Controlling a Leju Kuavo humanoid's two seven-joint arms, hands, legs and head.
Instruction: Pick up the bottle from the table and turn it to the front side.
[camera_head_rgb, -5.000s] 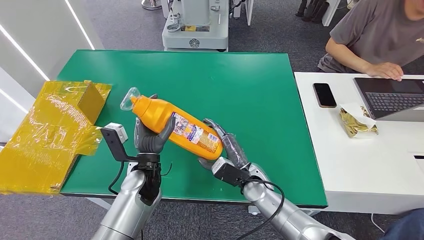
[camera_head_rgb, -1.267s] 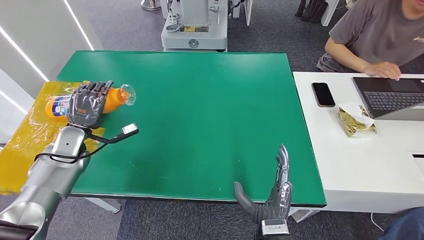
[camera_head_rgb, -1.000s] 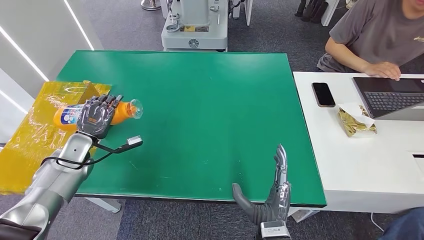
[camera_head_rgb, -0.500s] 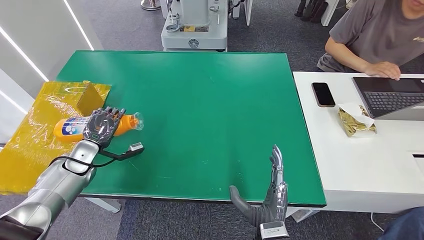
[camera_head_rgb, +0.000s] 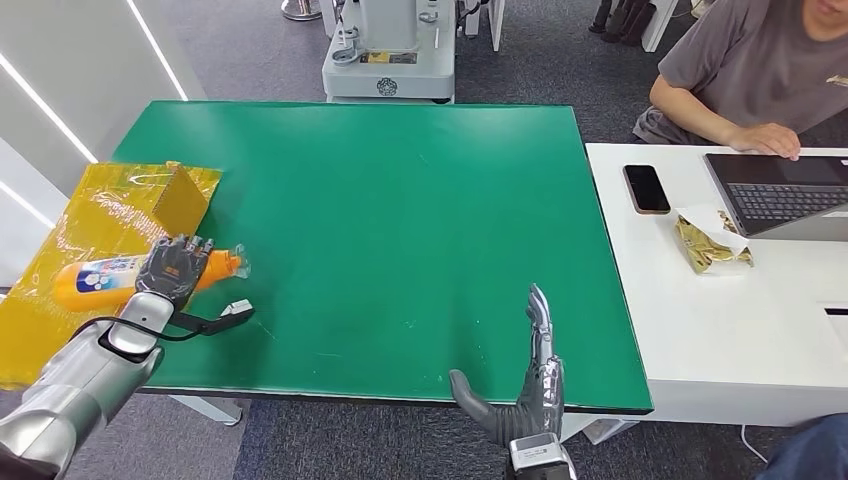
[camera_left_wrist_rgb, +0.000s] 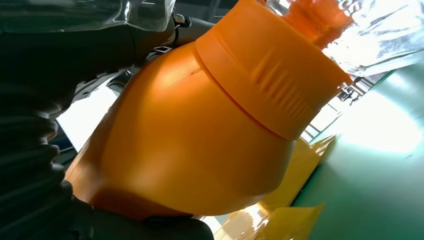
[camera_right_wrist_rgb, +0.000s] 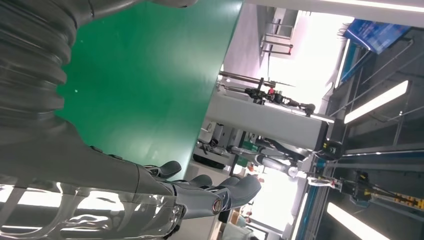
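**Bottle held low at the table's left edge, over slippery wrapping**

Green tabletop (camera_head_rgb: 400, 200) takes up the middle of the head view, with a white desk (camera_head_rgb: 720, 330) just beside it where a person (camera_head_rgb: 750, 80) sits at a laptop (camera_head_rgb: 780, 195). The orange bottle (camera_head_rgb: 105, 277) lies on its side in the grasp of the left hand (camera_head_rgb: 172, 268), whose fingers wrap its shoulder near the cap end. It sits at the left rim of the table, over a box wrapped in yellow film (camera_head_rgb: 95, 250); I cannot tell whether the bottle already touches the film. A printed label faces up. In the left wrist view the bottle's shoulder and ribbed collar (camera_left_wrist_rgb: 272, 82) press close against the hand.

The right hand (camera_head_rgb: 520, 385) stands released at the near edge, fingers straight and apart, holding nothing.

Risks, as I judge them:
- The grasp sits near the neck, so the heavier body hangs out past the fingers and could sag or twist.
- Glossy film is a poor resting place; a round bottle let go there may roll or slide off towards the floor.
- The cable and small module (camera_head_rgb: 236, 310) trailing from the left wrist could snag the table edge.
- With the right hand well apart, nothing backs up a slip.
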